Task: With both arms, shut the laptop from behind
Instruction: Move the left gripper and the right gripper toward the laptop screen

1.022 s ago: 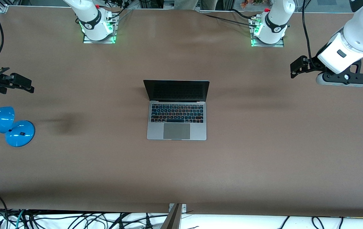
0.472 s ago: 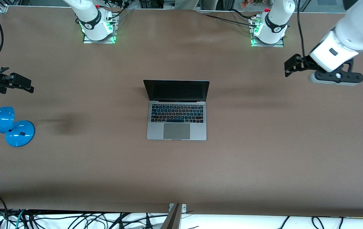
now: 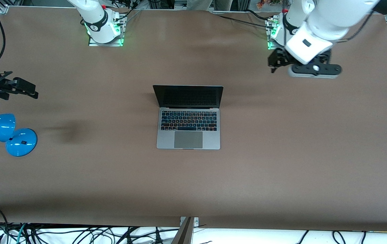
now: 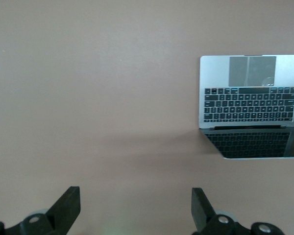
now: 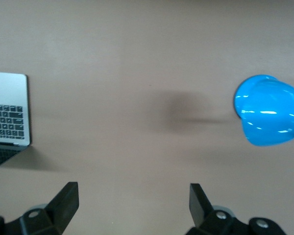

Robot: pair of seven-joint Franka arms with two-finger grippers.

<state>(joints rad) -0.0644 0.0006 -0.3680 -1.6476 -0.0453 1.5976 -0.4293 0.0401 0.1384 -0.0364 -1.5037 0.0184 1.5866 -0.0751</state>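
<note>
The laptop [image 3: 188, 117] sits open mid-table, screen upright. The left gripper [image 3: 274, 61], fingers apart, hangs over bare table toward its own base; the right gripper [image 3: 27, 90], also spread, waits above the blue lamp [image 3: 5, 134]. Both should reach the lid's top edge evenly and press forward together

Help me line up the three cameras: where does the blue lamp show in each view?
Front view: the blue lamp sits on the table at the right arm's end, below the right gripper.
Left wrist view: not in it.
Right wrist view: the lamp's blue shade shows at the picture's edge.
Shared landmark: the open laptop, seen in all three views.
</note>
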